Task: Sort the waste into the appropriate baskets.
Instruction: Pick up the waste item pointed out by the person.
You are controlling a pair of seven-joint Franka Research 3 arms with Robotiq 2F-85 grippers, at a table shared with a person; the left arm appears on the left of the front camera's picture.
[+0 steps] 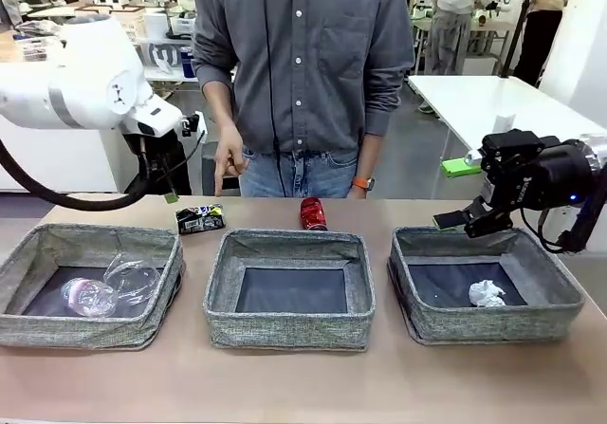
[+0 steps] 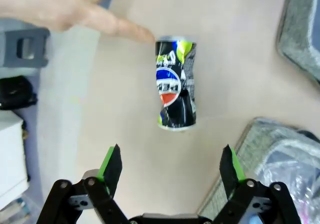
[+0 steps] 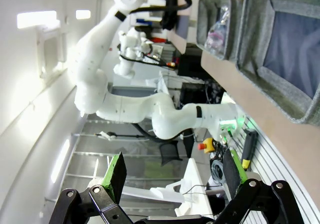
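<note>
Three grey woven baskets in a row on tan bench (image 1: 285,386). Inside left basket (image 1: 85,332): clear plastic bottle (image 1: 87,297) and clear plastic cup (image 1: 135,277). Farther back, left end effector (image 2: 171,156) released, pads wide apart, hovering over crushed black printed can (image 2: 175,86), flat on bench just behind left basket, not touching it. Beside it, person's hand (image 2: 75,11) pointing, fingertip at one end of can. Judged light, thin-walled, already dented, slick; best pinched across narrowed waist, gently, against slip or further buckling. Next, crushed red can (image 1: 313,213) on bench just behind middle basket (image 1: 289,329); same handling expected. Inside right basket (image 1: 493,322): crumpled white paper ball (image 1: 487,294). Over its far rim, right end effector (image 1: 457,194) released, holding nothing. Bench smooth and matte, little grip for a sliding can. Room: open lab, white tables, other people farther off.
</note>
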